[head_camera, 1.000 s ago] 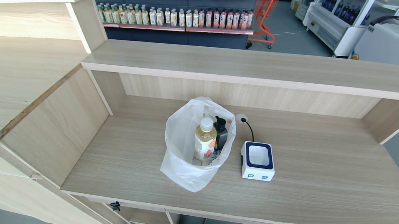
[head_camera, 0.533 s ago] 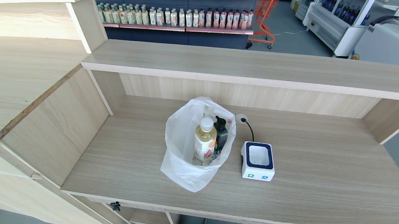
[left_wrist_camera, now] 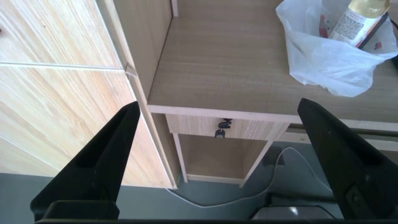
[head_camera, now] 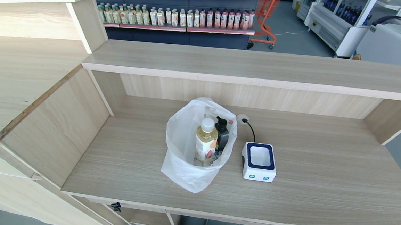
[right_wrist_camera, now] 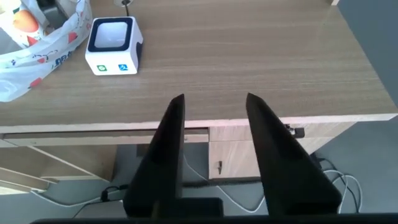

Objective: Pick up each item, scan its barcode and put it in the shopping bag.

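Shopping bag (head_camera: 182, 167) is stood open on the counter (head_camera: 321, 182), just beside the scanner (head_camera: 259, 161). 2 items are held upright inside: a white-capped bottle (head_camera: 205, 140) and a dark pump bottle (head_camera: 222, 134).
Bag film is judged thin, limp and slippery; the bottles rigid, best taken below the cap.
Label print cannot be read.
Left gripper (left_wrist_camera: 219, 107) is spread wide and right gripper (right_wrist_camera: 215, 98) parted, both empty.

Pale wood counter (head_camera: 322, 175), stocked drinks shelves (head_camera: 150, 27), grey floor (head_camera: 295, 38), white freezers (head_camera: 334, 30)

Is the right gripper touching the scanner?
Apart. In the right wrist view, a stretch of bare counter lies between the right gripper and the scanner.
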You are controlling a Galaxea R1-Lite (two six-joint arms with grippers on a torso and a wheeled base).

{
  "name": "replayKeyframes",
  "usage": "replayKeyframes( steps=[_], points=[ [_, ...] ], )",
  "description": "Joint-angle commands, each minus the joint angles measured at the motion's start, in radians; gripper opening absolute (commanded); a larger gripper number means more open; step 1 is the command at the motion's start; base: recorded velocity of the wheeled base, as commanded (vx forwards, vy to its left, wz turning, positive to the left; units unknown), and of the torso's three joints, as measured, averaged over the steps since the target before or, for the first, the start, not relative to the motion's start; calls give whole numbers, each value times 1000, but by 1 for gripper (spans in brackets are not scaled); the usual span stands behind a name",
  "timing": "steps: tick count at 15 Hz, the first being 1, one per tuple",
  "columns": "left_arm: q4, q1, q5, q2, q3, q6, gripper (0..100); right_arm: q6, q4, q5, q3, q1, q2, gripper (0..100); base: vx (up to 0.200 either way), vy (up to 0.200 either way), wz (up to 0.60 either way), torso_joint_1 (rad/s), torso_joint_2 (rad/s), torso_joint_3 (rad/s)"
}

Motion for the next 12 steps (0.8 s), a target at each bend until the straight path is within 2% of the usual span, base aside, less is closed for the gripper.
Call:
replayKeyframes(
  steps=[1, 9, 12],
  points=[
    [0, 0, 0, 0, 0, 0, 100, 3, 1, 0, 0, 0, 5, 0, 0, 0, 0, 0, 0, 0],
    [0, 0, 0, 5, 0, 1, 100, 6, 1, 0, 0, 1, 5, 0, 0, 0, 0, 0, 0, 0],
    [0, 0, -2, 5, 0, 3, 100, 6, 1, 0, 0, 0, 5, 0, 0, -200, 0, 2, 1, 4]
  ],
)
